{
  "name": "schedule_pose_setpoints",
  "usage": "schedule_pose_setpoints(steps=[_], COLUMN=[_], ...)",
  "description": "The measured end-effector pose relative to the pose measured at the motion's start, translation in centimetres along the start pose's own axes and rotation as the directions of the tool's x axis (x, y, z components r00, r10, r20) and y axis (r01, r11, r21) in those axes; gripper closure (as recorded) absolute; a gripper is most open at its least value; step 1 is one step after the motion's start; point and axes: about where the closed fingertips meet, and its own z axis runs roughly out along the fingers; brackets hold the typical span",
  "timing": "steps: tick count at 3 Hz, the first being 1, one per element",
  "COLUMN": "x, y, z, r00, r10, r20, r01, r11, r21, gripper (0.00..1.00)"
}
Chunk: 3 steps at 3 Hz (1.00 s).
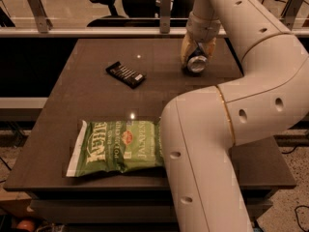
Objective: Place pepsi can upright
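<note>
The pepsi can [197, 64] is at the far right of the dark table [87, 95], tilted so its silver end faces the camera; little of its blue side shows. My gripper [196, 57] reaches down from the white arm and is shut on the can, with tan fingers [185, 50] on either side of it. The can's lower edge is at or just above the table surface; I cannot tell whether it touches.
A flat black packet with white stripes [125, 74] lies at the table's middle back. A green chip bag [118, 147] lies at the front left. My white arm [217, 144] crosses the right half of the table. A railing [96, 32] and an office chair [104, 1] stand behind.
</note>
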Motion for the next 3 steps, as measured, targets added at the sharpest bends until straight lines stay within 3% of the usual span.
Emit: schedule_pose_setpoints(steps=[1, 2, 3], x=[0.3, 1.1, 1.2], y=[-0.5, -1.4, -2.0], z=[-1.3, -4.7, -9.4], r00=[1.0, 0.998, 0.988], r10=[0.009, 0.021, 0.008], r20=[0.012, 0.061, 0.157], r01=[-0.009, -0.025, -0.025], r11=[0.9997, 0.9979, 0.9936], r21=[0.023, 0.059, 0.11], gripper=[1.0, 1.0, 1.0])
